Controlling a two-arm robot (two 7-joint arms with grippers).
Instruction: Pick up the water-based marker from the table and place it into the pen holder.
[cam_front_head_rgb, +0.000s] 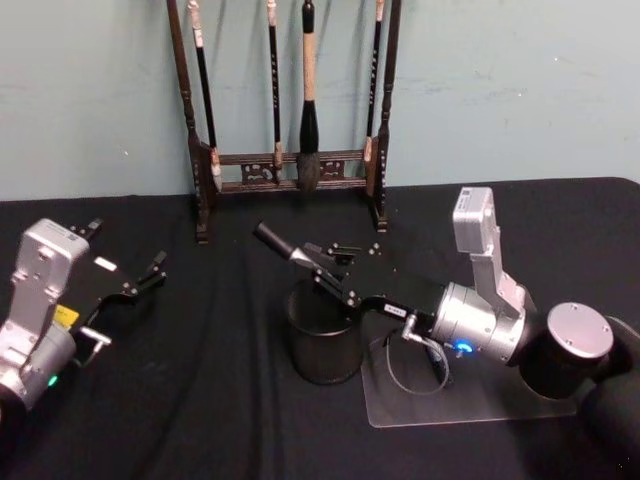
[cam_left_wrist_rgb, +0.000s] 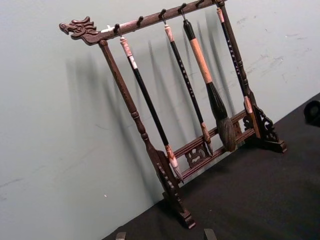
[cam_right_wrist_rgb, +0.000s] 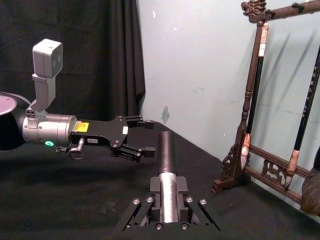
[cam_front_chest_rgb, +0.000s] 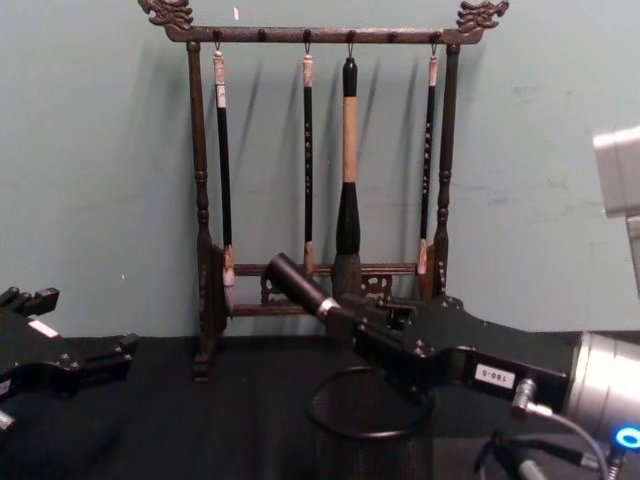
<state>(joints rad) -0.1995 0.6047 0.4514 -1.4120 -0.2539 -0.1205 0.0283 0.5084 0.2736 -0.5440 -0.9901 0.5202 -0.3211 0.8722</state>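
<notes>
Black tablecloth (cam_front_head_rgb: 200, 420), pale green wall (cam_front_head_rgb: 500, 90) behind; right gripper's (cam_front_head_rgb: 322, 266) jaws clamp marker (cam_front_head_rgb: 283, 248).

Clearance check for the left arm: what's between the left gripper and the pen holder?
Bare black tablecloth in the head view, from the left gripper to the pen holder.

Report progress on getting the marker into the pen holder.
Done: the marker is off the table, the right hand shut on it. In hand: it is held tilted above the rim of the pen holder. To do: lower it in and release. The left hand is parked, open, at the table's left.
</notes>
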